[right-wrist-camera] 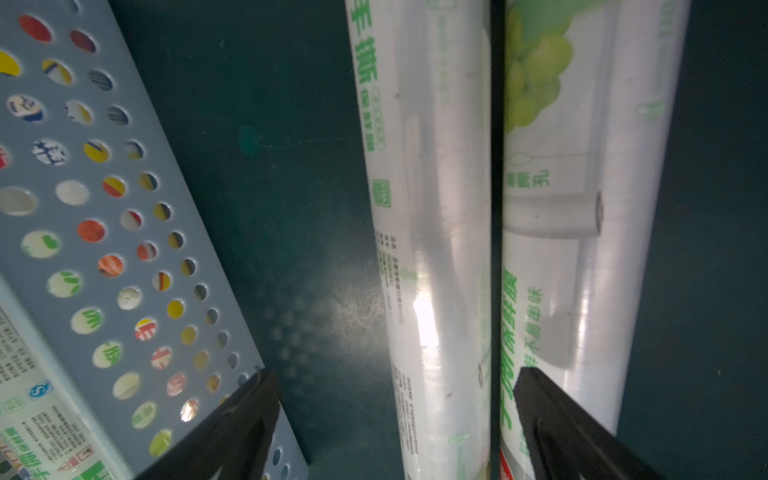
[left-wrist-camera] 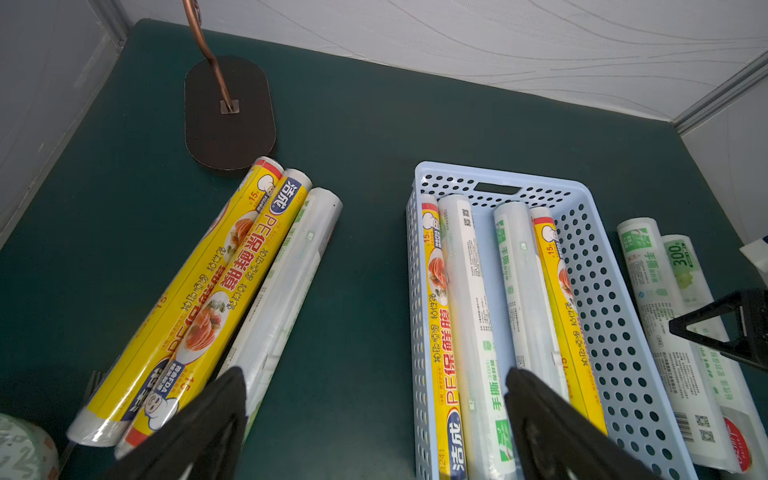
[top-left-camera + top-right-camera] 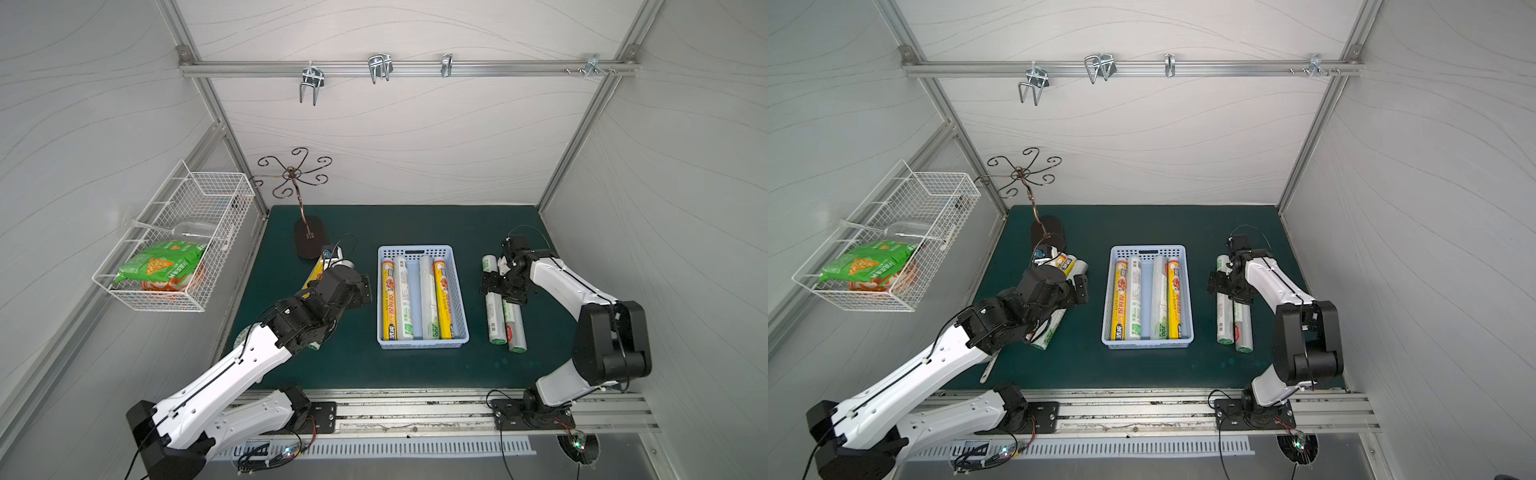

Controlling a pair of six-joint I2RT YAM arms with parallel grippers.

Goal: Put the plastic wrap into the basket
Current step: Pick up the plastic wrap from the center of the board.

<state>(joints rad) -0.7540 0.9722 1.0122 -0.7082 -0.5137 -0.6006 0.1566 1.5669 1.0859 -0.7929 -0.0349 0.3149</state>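
The pale-blue basket [image 3: 415,248] [image 2: 457,169] stands mid-mat and holds several plastic wrap rolls [image 3: 422,297], yellow and white. Left of it lie two yellow rolls [image 2: 199,299] and a white one [image 2: 286,282], partly hidden under my left arm in both top views. My left gripper [image 2: 374,374] [image 3: 361,291] is open over bare mat between those rolls and the basket. Right of the basket lie two white rolls [image 3: 494,320] [image 1: 582,208]. My right gripper [image 1: 395,374] [image 3: 498,286] hangs open low over them, the nearer roll [image 1: 436,208] between its fingers, the basket wall [image 1: 87,170] beside it.
A brown hook stand [image 3: 309,237] stands at the back left of the mat, close to the left rolls. A white wire basket [image 3: 174,249] with snack bags hangs on the left wall. A rail with metal hooks [image 3: 378,68] runs along the back wall.
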